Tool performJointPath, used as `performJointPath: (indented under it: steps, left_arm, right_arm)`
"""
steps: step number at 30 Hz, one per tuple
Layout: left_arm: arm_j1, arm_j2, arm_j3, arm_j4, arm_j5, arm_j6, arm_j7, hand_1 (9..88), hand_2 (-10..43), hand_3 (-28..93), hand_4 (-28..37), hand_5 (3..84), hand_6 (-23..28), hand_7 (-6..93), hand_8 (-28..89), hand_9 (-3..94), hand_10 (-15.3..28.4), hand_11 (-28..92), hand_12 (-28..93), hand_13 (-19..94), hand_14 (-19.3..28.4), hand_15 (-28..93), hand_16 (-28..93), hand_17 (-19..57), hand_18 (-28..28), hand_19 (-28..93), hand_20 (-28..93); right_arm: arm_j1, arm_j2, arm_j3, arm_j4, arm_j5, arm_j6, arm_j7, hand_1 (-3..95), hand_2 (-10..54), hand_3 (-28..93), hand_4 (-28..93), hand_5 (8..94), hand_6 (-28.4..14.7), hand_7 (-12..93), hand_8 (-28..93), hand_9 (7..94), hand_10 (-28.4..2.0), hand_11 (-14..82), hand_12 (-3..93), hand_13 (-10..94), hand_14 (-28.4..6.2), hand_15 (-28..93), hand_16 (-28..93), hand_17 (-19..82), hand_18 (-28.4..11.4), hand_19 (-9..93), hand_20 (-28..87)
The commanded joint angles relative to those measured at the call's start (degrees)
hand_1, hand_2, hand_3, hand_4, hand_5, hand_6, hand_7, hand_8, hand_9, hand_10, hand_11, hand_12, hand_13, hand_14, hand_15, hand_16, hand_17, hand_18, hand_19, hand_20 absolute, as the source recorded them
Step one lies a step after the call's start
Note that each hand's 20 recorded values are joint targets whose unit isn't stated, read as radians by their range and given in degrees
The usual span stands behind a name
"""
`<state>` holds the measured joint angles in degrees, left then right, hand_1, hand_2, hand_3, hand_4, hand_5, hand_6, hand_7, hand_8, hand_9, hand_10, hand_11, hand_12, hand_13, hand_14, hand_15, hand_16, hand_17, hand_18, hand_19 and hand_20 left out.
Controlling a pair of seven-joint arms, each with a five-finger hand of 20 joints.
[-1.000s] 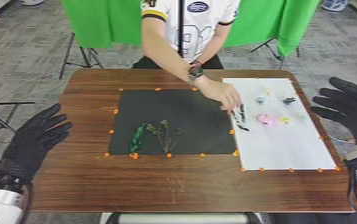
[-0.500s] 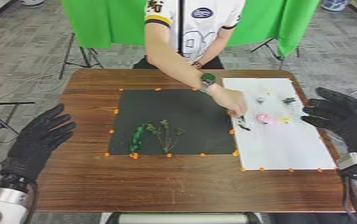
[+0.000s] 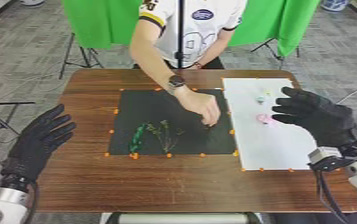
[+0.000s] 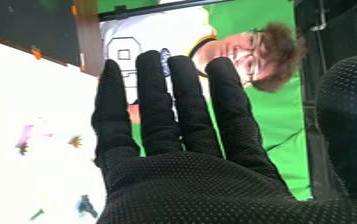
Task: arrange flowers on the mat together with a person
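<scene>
A brown wooden worktop (image 3: 139, 185) carries a black mat (image 3: 157, 107) at the centre and a long white mat (image 3: 285, 150) just beside it on the right, with small orange markers (image 3: 134, 156) along their edges. On the black mat, toward its near left part, lie 2 pieces side by side: a dark green leafy stem (image 3: 137, 137) and, to its right, a thin branching sprig (image 3: 166, 136). A person reaches in from the far side, and the person's hand (image 3: 201, 106) is over the right part of the black mat, fingertips pointing down at a small dark bit (image 3: 208, 127); what it is, I cannot tell.

The left robot hand (image 3: 37, 142) is over the left edge of the worktop, fingers straight and slightly spread, pointing toward the far side. The right robot hand (image 3: 321, 117) is over the right side of the white mat, with straight fingers spread apart and pointing left; it pinches nothing.

On the white mat, a pink flower (image 3: 264, 119) lies near the fingers of the right robot hand, and a pale green flower (image 3: 261, 99) lies farther back. In the right wrist view, a small yellowish-brown flower (image 4: 75, 141) lies near the pink flower, and a dark blue-green piece (image 4: 86, 206) also lies on the white mat.
</scene>
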<state>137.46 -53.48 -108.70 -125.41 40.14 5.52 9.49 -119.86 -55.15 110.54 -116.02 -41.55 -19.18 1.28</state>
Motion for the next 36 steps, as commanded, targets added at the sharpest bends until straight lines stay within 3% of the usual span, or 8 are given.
performJointPath:
  steps: [1, 17, 22, 23, 25, 27, 31, 36]
  left_arm:
    - [1.29, -0.60, -0.51, -0.11, 0.28, -0.51, -0.95, 26.2, -0.8, 70, -17.7, 27.8, 2.0, 20.6, -10, 24.6, 11.3, 22, 19, 21, 14.2, 31, 2, -8.5, 21.2, 46, 8]
    - [0.58, -0.93, 0.23, 0.27, 0.40, -0.80, -0.75, 26.3, -0.7, 70, -17.6, 27.9, 2.1, 20.5, -10, 24.6, 11.3, 22, 19, 21, 14.2, 31, 2, -8.5, 21.2, 46, 8]
    - [-0.06, -1.79, 0.75, 0.40, 0.65, -1.46, -2.31, 26.2, -0.7, 70, -17.6, 27.8, 2.0, 20.5, -10, 24.6, 11.3, 22, 19, 21, 14.3, 32, 2, -8.5, 21.2, 46, 8]
    - [-0.04, -1.47, 0.85, 0.50, 0.62, -1.24, -1.39, 26.3, -0.7, 70, -17.6, 27.8, 2.0, 20.5, -10, 24.6, 11.3, 22, 19, 21, 14.3, 32, 2, -8.6, 21.2, 46, 8]
    - [0.31, -1.42, 0.23, 0.21, 0.70, -1.05, -2.12, 26.2, -0.7, 70, -17.6, 27.8, 2.0, 20.4, -10, 24.6, 11.3, 22, 19, 21, 14.2, 31, 2, -8.5, 21.2, 46, 8]
    - [0.06, -0.89, 0.47, 0.39, 0.20, -0.73, -1.07, 26.2, -0.7, 70, -17.6, 27.8, 2.0, 20.4, -10, 24.6, 11.3, 22, 19, 21, 14.2, 31, 2, -8.6, 21.2, 46, 8]
    - [-0.24, -0.65, 0.28, 0.55, 0.30, -0.75, -1.54, 26.2, -0.7, 70, -17.6, 27.8, 2.0, 20.5, -10, 24.6, 11.4, 22, 19, 21, 14.3, 31, 2, -8.5, 21.2, 46, 8]
    - [0.34, -0.74, 0.57, 0.55, 0.18, -0.65, -0.93, 26.3, -0.7, 70, -17.6, 27.8, 2.0, 20.4, -10, 24.6, 11.3, 22, 19, 21, 14.3, 31, 2, -8.5, 21.2, 46, 8]
  right_arm:
    - [1.43, 0.05, -1.35, 0.09, -1.35, -2.49, 1.75, 15.5, -0.2, 83, -22, 42.5, -4.4, 16, -9, 42.0, -16.3, 12.6, 23.6, 33, -14.3, 26, 25, 10, -22.2, 49, 26]
    - [1.91, -1.79, -1.93, 0.31, -2.29, -1.98, 2.45, 15.6, 0.1, 83, -22, 42.7, -4.4, 16, -9, 42.5, -16.4, 12.8, 23.5, 33, -14.5, 27, 25, 10, -22.4, 49, 26]
    - [0.10, -1.94, -0.82, -0.28, -2.11, -0.91, 2.71, 15.6, 0.0, 83, -22, 42.7, -4.4, 16, -9, 42.8, -16.4, 13.1, 23.6, 34, -14.4, 27, 25, 10, -22.4, 49, 26]
    - [0.19, -1.93, -1.02, -0.18, -2.42, -0.72, 1.69, 15.5, -0.1, 83, -22, 42.8, -4.4, 16, -9, 42.9, -16.5, 13.1, 23.6, 34, -14.4, 27, 25, 10, -22.4, 49, 26]
    - [-0.35, -2.02, -0.66, -0.35, -1.93, -0.64, 2.13, 15.5, -0.1, 83, -22, 42.9, -4.4, 16, -9, 43.0, -16.5, 13.1, 23.6, 34, -14.5, 27, 25, 10, -22.4, 49, 26]
    - [-0.08, -1.89, -0.42, -0.35, -2.22, -0.50, 1.44, 15.6, -0.2, 83, -22, 43.0, -4.4, 16, -9, 43.0, -16.5, 13.1, 23.6, 34, -14.5, 27, 25, 10, -22.5, 50, 26]
    - [0.33, -1.65, -0.55, -0.27, -2.26, 0.28, 0.65, 15.7, -0.3, 84, -22, 43.2, -4.3, 17, -9, 43.4, -16.4, 13.3, 23.6, 35, -14.4, 28, 25, 10, -22.4, 50, 26]
    - [0.53, -0.88, -0.79, -0.21, -2.78, 0.23, 0.80, 15.9, -0.6, 84, -22, 43.7, -4.3, 17, -9, 44.1, -16.1, 13.6, 23.7, 36, -14.3, 29, 25, 10, -22.4, 50, 26]
